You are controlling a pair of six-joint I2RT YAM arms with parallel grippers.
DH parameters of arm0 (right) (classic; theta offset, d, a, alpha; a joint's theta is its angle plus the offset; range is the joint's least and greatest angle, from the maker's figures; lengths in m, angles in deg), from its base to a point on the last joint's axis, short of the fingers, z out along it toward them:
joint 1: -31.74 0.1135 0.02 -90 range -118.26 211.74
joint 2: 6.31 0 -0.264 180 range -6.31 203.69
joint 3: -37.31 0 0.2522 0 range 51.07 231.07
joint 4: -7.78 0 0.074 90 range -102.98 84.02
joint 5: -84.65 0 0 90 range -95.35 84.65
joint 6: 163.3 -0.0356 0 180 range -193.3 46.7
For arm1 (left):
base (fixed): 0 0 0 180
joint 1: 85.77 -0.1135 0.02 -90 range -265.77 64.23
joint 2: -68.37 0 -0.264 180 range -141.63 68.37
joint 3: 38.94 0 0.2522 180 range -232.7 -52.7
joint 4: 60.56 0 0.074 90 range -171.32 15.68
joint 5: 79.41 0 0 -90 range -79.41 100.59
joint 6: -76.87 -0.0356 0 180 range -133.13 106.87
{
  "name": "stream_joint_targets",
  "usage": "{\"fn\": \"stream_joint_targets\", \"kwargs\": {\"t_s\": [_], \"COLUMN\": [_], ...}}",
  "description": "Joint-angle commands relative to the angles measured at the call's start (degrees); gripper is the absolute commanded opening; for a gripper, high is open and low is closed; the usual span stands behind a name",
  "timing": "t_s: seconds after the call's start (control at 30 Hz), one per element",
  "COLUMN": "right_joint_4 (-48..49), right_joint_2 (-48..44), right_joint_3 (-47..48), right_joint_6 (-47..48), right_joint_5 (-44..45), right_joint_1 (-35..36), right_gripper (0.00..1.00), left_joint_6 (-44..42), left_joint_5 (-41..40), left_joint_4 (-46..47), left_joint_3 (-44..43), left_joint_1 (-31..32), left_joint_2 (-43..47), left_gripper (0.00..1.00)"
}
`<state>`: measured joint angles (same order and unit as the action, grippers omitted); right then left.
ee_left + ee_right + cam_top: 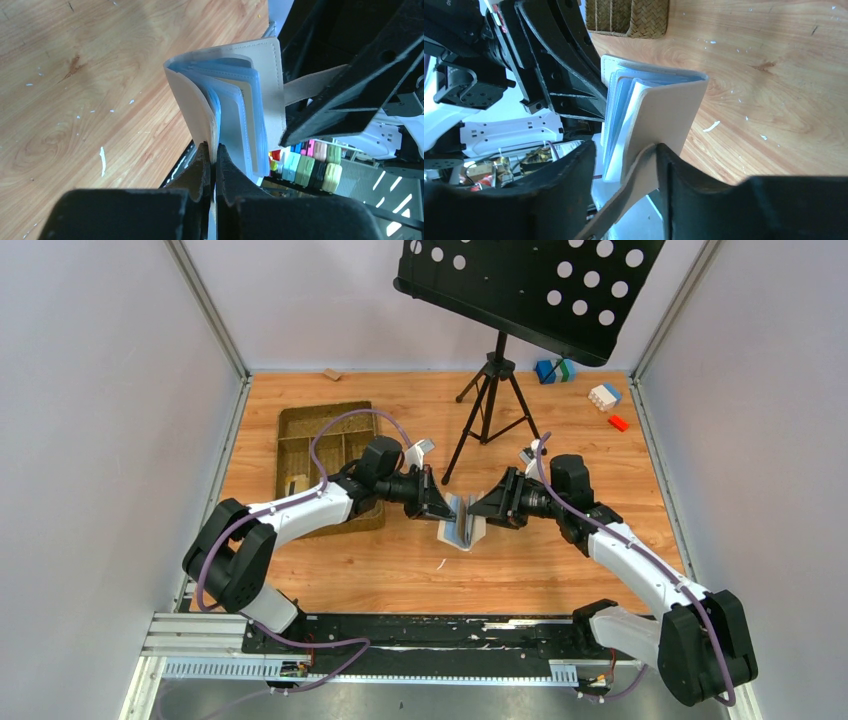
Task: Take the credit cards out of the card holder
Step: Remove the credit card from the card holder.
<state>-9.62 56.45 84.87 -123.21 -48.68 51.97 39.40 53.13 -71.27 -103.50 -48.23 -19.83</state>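
The cream-beige card holder hangs half open above the wooden table between my two grippers, its light blue sleeves fanned out. My left gripper is shut on one cover's edge. My right gripper stands open around the other cover. Its right finger touches that cover and the closure tab, while the left finger is apart from the sleeves. No credit cards can be seen inside the sleeves.
A woven brown compartment tray lies behind the left arm. A black music stand on a tripod rises just behind the grippers. Toy bricks and a small wooden block sit along the back edge.
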Motion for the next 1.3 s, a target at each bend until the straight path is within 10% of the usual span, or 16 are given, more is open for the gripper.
{"fn": "stream_joint_targets", "kwargs": {"t_s": [0.0, 0.57, 1.1, 1.27], "right_joint_4": [1.87, -5.38, -6.61, -9.47], "right_joint_2": [-0.55, 5.54, 6.12, 6.00], "right_joint_3": [0.66, 6.96, 7.68, 8.11], "right_joint_6": [0.36, 3.42, 3.71, 4.77], "right_joint_5": [0.88, 5.79, 6.31, 7.48], "right_joint_1": [0.35, 6.89, 7.69, 7.65], "right_gripper": [0.52, 0.86, 0.45, 0.48], "left_joint_6": [-1.12, -3.34, -1.70, -0.68], "left_joint_5": [0.70, -0.75, -1.18, -1.47], "left_joint_4": [0.77, -2.78, -1.35, -0.08], "left_joint_3": [-2.28, -3.64, -2.53, -1.71], "left_joint_1": [0.47, 0.83, 1.04, 1.31], "left_joint_2": [0.52, 0.14, 0.96, 1.43], "left_gripper": [0.00, 0.00, 0.00, 0.00]}}
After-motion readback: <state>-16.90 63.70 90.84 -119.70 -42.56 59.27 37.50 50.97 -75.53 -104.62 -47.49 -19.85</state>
